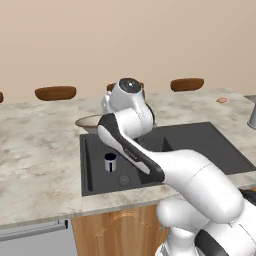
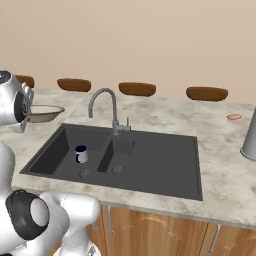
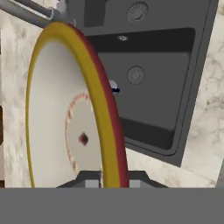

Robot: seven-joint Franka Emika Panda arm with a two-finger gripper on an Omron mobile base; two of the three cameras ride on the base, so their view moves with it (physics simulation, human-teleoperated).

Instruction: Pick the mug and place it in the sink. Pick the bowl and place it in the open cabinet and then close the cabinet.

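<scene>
The bowl (image 3: 57,118), tan outside and whitish inside with a tan ring, fills the left of the hand view. Its rim runs down between my two fingertips (image 3: 89,180), so my gripper (image 3: 111,181) is shut on it. From the base, the bowl (image 2: 46,113) sits at counter height left of the tap, and my hand is against its near edge. The bowl (image 1: 89,121) peeks out from behind my arm. The white mug (image 1: 110,162) (image 2: 81,154) stands upright in the left basin of the black sink (image 2: 160,165) (image 1: 205,140). The cabinet is in view.
The steel gooseneck tap (image 2: 102,100) rises behind the sink divider, close to the bowl. Brown stool seats (image 2: 137,89) line the far side of the counter. A grey metal vessel (image 2: 250,137) and a small reddish disc (image 2: 233,117) are at the right.
</scene>
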